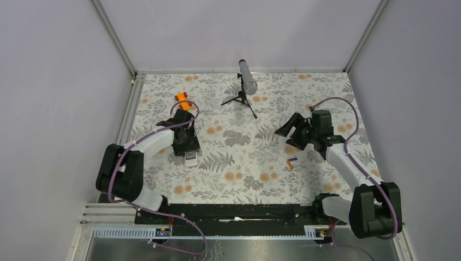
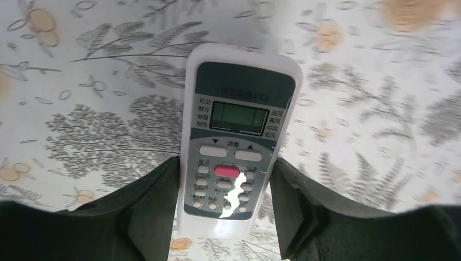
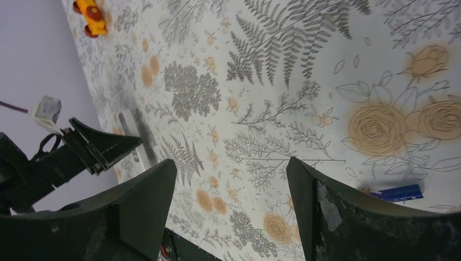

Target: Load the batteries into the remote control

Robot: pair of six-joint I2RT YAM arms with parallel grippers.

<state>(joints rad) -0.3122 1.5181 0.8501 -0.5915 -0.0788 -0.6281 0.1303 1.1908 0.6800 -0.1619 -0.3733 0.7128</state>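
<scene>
Remote control [image 2: 239, 136] is held face up just above the floral table [image 1: 244, 163], left of centre. Its button end sits between the fingers of the left gripper [image 2: 224, 163], which pinch its two long sides. Well off to the right, the batteries [image 1: 292, 161], one orange and one blue, lie together on the cloth. Just beyond them the right gripper [image 1: 292, 133] hangs with its jaws spread and holding nothing. An orange toy [image 1: 183, 101] sits past the left arm, and a small tripod [image 1: 240, 99] stands near the back.
</scene>
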